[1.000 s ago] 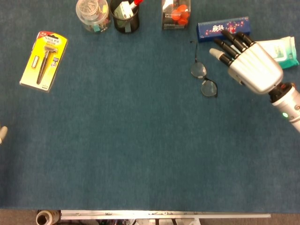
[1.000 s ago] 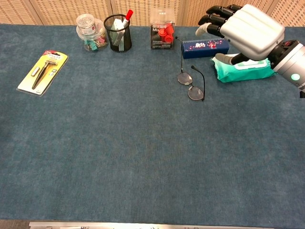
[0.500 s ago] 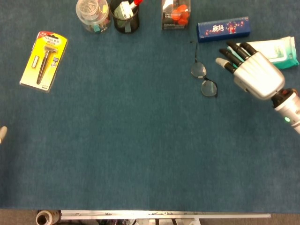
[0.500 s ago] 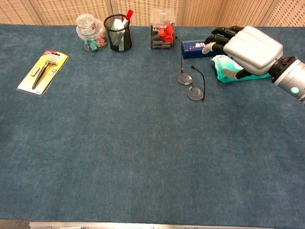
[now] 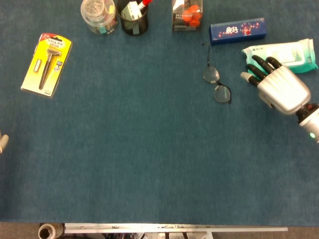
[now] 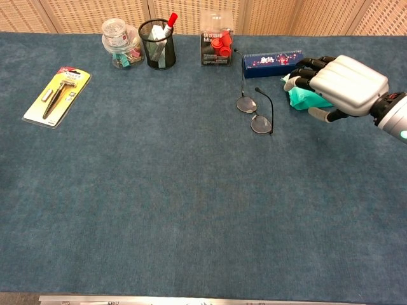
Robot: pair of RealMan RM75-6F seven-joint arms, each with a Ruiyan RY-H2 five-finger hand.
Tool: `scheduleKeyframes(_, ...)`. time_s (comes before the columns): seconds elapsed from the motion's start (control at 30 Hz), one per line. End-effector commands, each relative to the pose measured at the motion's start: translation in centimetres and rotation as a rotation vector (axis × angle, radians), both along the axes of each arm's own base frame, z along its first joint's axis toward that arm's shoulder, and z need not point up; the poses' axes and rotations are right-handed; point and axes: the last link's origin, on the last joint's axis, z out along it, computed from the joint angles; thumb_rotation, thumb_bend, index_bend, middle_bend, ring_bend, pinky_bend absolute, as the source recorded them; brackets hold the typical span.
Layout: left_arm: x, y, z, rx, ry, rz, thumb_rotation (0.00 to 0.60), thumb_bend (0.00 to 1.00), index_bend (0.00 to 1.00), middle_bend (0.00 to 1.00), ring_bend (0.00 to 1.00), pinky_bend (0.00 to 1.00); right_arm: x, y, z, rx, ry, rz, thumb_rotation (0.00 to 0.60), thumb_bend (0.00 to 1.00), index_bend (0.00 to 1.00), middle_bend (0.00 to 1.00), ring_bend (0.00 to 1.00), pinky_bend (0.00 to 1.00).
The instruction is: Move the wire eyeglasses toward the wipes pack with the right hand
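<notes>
We see the right hand [image 5: 280, 88] low over the blue table [image 5: 149, 149], just to the right of the wire eyeglasses [image 5: 217, 82] and not touching them. Its dark fingers [image 5: 259, 67] are apart and only slightly bent, and it holds nothing — an open, fairly wide hand. In the chest view the same hand [image 6: 343, 84] sits in front of the wipes pack [image 6: 304, 96], so only the pack's left green edge shows there; from the head view the fingertips lie at the lower edge of the wipes pack [image 5: 285, 51], though we cannot tell whether they touch it.

The eyeglasses lie flat on the table with their arms unfolded, one lens nearer the back, the other nearer the front, between the middle of the table and the wipes pack. Behind them sits a long blue box [image 5: 237, 30], and left of it a clear packet with red pieces [image 5: 187, 14].

Further along the back edge stand a black mesh pen cup [image 5: 132, 17] and a clear jar of clips [image 5: 98, 15]. A razor in a yellow blister card [image 5: 47, 63] lies well apart on the left side.

Of the left hand [image 5: 3, 143] we see only a pale tip at the left edge of the head view — too little to tell how it is set.
</notes>
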Motion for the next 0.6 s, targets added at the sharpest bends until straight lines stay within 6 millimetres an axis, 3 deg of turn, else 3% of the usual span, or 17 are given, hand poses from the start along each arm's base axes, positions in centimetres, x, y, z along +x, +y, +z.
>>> scheduleKeyframes(0.03, 0.0, 0.0, 0.0, 0.000, 0.000, 0.000, 0.600, 0.23, 0.67, 0.55, 0.44, 0.56, -0.2, 0.3, 0.0, 0.009, 0.031, -0.021, 0.600, 0.41, 0.28, 0.27, 0.12, 0.26)
scheduleKeyframes(0.33, 0.0, 0.0, 0.2, 0.006, -0.006, 0.002, 0.600, 0.23, 0.67, 0.55, 0.44, 0.56, -0.3, 0.7, -1.1, 0.044, 0.093, -0.069, 0.600, 0.56, 0.29, 0.27, 0.12, 0.26)
scheduleKeyframes(0.6, 0.0, 0.0, 0.3, 0.008, -0.009, 0.002, 0.600, 0.23, 0.67, 0.55, 0.44, 0.56, -0.1, 1.0, -2.1, 0.078, 0.114, -0.091, 0.600, 0.57, 0.29, 0.28, 0.13, 0.26)
